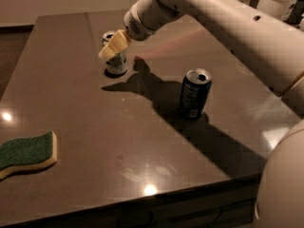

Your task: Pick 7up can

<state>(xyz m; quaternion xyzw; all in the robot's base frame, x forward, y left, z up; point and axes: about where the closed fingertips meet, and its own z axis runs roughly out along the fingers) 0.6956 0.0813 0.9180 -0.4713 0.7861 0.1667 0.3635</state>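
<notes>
The 7up can (116, 64), small and silvery-white with pale green markings, stands upright at the far left-middle of the dark table (118, 141). My gripper (114, 45), cream-coloured at the end of the white arm that reaches in from the upper right, is right at the can's upper part and covers most of its top half in this view. Only the rim at the back left and the lower body of the can show. I cannot tell whether the gripper touches the can.
A dark blue can (194, 94) stands upright to the right of the middle, well over a hand's width from the 7up can. A green and yellow sponge (26, 152) lies at the front left. The table's front edge runs along the bottom.
</notes>
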